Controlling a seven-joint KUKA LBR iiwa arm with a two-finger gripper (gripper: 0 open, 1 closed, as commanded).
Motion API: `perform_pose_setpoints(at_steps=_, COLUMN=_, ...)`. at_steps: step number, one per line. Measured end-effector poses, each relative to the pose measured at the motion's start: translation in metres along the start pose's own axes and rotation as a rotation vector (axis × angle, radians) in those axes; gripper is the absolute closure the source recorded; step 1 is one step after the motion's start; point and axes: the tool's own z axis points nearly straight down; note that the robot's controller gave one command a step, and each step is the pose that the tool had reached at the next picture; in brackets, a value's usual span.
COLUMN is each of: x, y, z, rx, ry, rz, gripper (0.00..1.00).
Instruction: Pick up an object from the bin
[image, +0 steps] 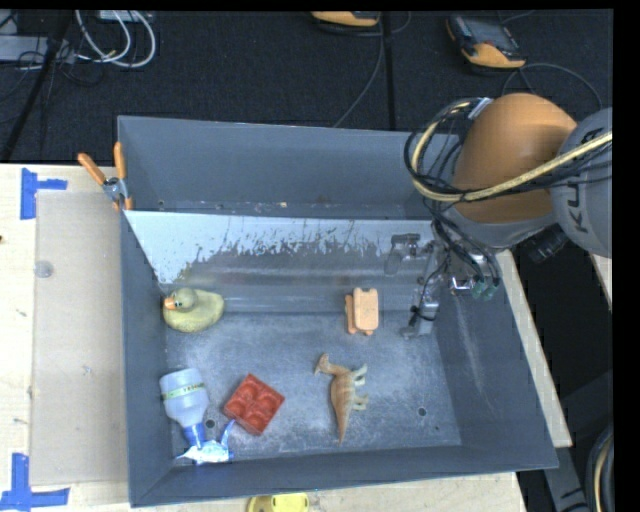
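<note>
Camera view: my gripper (424, 318), opening I cannot tell, hangs beside the orange block (363, 311); likely approach step, centring over it next.

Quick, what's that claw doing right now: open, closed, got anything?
Claw: open or closed cannot be told; it hangs low at the right side of the bin, beside the small orange block.

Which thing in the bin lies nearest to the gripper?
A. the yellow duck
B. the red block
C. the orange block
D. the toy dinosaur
C: the orange block lies just beside the gripper, on its left in the view and apart from it, while the dinosaur lies farther off, toward the bin's near wall.
</note>
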Motion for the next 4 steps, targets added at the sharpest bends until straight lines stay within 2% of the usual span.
perform_pose_setpoints(at_steps=1, x=-0.011, y=0.003, z=0.046, rx=0.001, ry=-0.008, rz=-0.032, gripper=0.00)
perform_pose_setpoints(at_steps=2, x=0.004, y=0.009, z=0.089, rx=-0.001, ry=0.002, rz=-0.043, gripper=0.00)
perform_pose_setpoints(at_steps=3, x=0.007, y=0.014, z=0.102, rx=0.001, ry=-0.001, rz=-0.164, gripper=0.00)
perform_pose_setpoints(at_steps=4, x=0.005, y=0.021, z=0.117, rx=-0.001, ry=-0.002, rz=-0.341, gripper=0.00)
